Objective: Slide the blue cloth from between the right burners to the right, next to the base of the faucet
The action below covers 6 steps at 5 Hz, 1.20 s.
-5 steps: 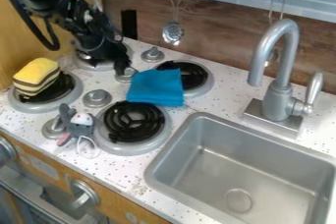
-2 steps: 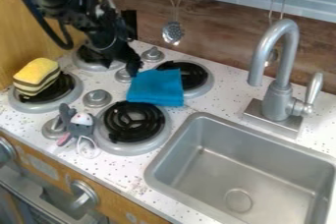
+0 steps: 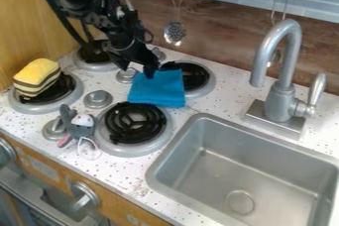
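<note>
The black gripper (image 3: 137, 70) hangs over the back of the stove, its two fingers apart with nothing seen between them. One fingertip is at the upper left edge of the folded blue cloth (image 3: 157, 89); whether it touches is unclear. That cloth lies partly across the back right burner (image 3: 199, 82). A yellow and brown striped plush block (image 3: 36, 76) rests on the left burner. The grey plush mouse (image 3: 81, 127) lies at the front, beside the front burner (image 3: 135, 122).
To the right is a metal sink (image 3: 218, 170) with a tall grey faucet (image 3: 285, 71) behind it. Silver knobs (image 3: 98, 99) stand among the burners. A slotted ladle (image 3: 175, 32) hangs at the back wall, and another utensil hangs behind the faucet.
The gripper has moved right, from above the back left burner to the blue cloth's upper edge, and its fingers now show apart. The cloth and both plush toys have stayed in place.
</note>
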### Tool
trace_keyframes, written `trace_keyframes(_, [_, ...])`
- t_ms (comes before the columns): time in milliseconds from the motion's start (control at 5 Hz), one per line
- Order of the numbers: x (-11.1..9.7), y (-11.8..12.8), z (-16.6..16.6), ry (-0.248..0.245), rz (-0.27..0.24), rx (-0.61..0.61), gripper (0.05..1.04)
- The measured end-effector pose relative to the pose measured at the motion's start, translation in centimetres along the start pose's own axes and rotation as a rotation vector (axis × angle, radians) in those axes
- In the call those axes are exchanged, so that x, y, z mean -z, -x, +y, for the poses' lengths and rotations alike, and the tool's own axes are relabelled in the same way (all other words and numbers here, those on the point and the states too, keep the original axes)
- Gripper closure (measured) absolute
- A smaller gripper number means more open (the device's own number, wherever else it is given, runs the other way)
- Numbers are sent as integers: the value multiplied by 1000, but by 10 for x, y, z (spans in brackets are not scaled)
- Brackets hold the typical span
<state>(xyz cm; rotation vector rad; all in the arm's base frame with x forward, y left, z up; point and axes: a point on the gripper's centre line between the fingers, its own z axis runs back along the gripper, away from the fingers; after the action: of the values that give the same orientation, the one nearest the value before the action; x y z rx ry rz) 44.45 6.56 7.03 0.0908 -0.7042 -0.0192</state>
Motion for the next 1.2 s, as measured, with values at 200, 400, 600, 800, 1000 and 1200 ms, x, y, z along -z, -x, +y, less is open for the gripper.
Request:
trace_keyframes(200, [12, 7, -8, -12, 51, 8, 75])
trace_keyframes(400, [18, 15, -9, -18, 88, 13, 75])
trace_keyframes(600, [18, 19, -9, -46, 107, 19, 75])
trace_keyframes(800, [19, 24, -13, -41, 122, 20, 75])
trace_keyframes(1000, [20, 27, -19, -26, 137, 12, 76])
trace_keyframes(1200, [23, 31, -29, -20, 150, 4, 77])
